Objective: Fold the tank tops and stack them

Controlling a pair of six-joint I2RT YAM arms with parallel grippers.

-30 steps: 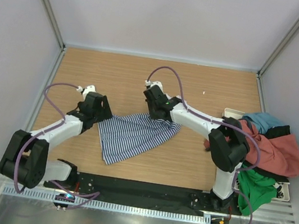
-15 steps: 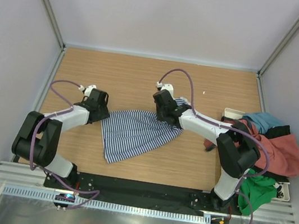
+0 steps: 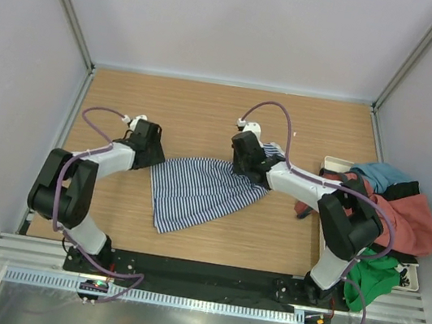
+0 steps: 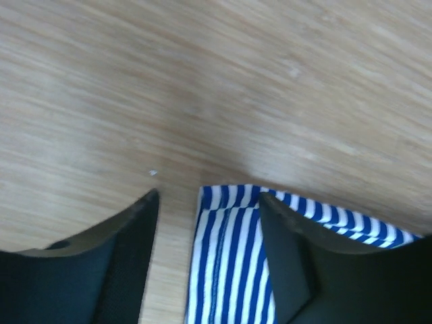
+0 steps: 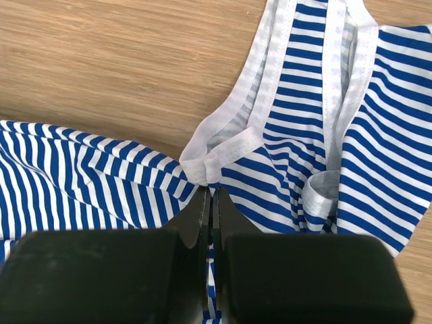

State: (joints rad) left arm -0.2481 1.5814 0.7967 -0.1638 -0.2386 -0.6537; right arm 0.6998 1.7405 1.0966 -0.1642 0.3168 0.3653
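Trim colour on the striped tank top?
White trim on the striped tank top; best in right wrist view.

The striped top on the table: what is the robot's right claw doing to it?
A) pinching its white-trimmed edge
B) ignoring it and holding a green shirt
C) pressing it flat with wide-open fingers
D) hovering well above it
A: the right wrist view shows the right gripper with its fingers shut together on the white trim of the striped tank top.
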